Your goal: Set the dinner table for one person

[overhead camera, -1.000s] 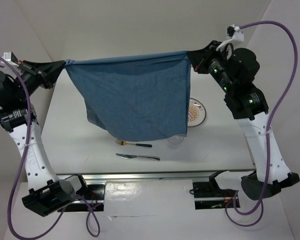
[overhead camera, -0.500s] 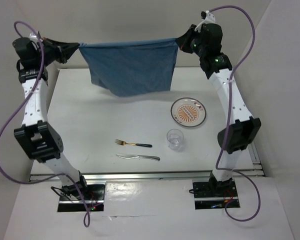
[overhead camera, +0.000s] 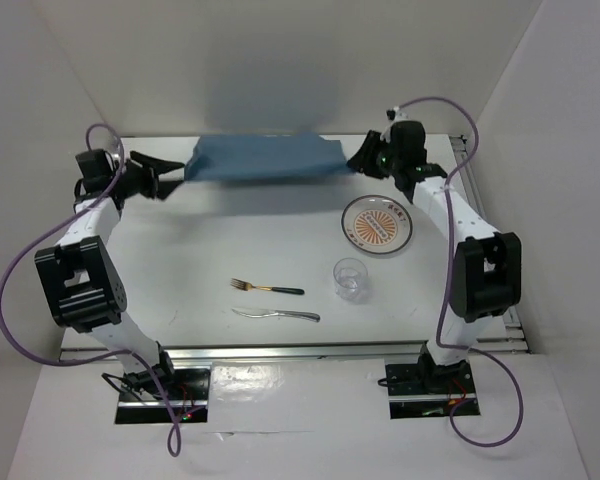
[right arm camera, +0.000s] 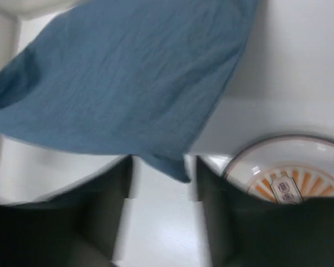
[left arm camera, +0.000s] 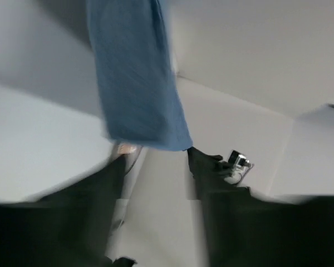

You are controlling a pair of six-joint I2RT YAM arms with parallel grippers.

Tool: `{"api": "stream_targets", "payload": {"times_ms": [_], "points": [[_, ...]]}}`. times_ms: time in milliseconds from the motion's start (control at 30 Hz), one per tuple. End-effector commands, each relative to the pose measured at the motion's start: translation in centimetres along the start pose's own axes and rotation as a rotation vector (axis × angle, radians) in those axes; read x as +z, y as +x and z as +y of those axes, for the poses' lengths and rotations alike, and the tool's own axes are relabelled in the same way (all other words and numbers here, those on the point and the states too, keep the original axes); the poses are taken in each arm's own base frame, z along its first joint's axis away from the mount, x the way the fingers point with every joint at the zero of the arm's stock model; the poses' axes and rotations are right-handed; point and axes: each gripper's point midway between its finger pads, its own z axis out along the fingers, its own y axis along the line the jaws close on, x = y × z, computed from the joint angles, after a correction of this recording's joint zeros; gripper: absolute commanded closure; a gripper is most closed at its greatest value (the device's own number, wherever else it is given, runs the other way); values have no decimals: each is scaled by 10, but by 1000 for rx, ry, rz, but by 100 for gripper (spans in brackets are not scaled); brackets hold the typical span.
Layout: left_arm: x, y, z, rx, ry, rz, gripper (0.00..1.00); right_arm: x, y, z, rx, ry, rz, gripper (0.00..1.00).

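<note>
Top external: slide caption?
Blue cloth between left gripper and right gripper at far table end; plate, glass, fork, knife nearer.

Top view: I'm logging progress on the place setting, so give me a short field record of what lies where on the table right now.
cloth: blue cloth spans the far edge of the table, between both grippers
left gripper: jaws apart at the cloth's left corner
right gripper: jaws apart at its right corner
plate: orange-patterned, right side
glass: upright, just nearer than the plate
fork, knife: centre, side by side, fork farther
</note>
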Motion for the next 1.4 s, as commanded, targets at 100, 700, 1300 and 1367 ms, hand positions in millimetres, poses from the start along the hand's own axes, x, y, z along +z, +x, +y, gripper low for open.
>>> {"api": "stream_targets", "payload": {"times_ms": [100,700,1300,1367], "points": [[-51,21,73,62,-258,-9,0,-56,40,9,-61,2,25,5],[-15,17,165,244,-741,44,16,-11,108,-33,177,200,341,53],[-1,20,201,239,-795,93,27,-111,113,-161,382,615,122,20],[-1,20,199,248,-786,85,27,-118,119,-173,419,634,139,20]]}}
